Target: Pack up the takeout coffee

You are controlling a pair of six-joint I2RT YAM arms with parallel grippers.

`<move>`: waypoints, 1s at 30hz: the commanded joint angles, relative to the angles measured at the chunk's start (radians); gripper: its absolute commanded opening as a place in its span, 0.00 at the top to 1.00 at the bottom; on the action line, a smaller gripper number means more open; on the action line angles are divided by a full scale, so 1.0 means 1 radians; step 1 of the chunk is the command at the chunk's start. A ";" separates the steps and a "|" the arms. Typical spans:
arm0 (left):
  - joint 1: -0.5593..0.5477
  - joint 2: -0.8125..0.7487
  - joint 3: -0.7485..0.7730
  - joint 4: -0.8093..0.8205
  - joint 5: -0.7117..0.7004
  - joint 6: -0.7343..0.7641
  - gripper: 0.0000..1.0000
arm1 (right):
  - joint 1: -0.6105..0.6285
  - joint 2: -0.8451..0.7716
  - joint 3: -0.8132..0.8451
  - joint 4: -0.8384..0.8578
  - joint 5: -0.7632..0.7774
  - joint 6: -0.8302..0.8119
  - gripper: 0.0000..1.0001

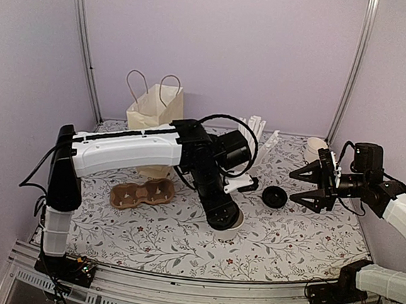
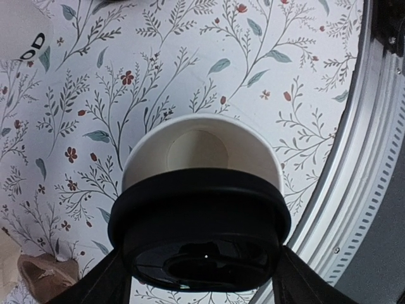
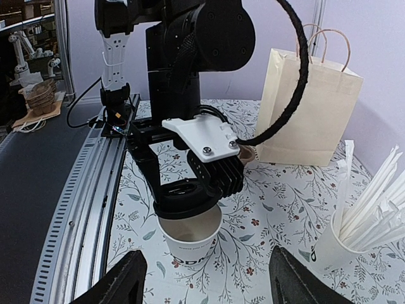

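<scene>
The left gripper [image 2: 201, 263] holds a black lid [image 2: 199, 215] by its rim with the jaws wide. The lid covers the left side of the white cup [image 2: 149, 155] at mid-table, and the right rim shows. To seat it well, centre and level the lid, then press evenly. The right gripper [image 1: 292, 187] hangs open and empty. Count: two lids including the spare lid [image 1: 275, 196], this cup plus one straw cup [image 1: 255, 135] and one other white cup, one bag [image 1: 155, 109] and one carrier [image 1: 142, 193].

L gripper [image 1: 225, 221] clamped low, R gripper [image 1: 292, 187] open
</scene>
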 commanded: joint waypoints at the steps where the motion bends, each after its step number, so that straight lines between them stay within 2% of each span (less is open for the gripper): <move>1: -0.012 -0.009 0.039 -0.015 -0.040 -0.008 0.26 | -0.003 -0.004 -0.010 -0.011 0.001 -0.006 0.30; 30: -0.028 0.064 0.110 -0.002 -0.021 0.017 0.23 | -0.003 -0.005 -0.008 -0.014 0.001 -0.009 0.30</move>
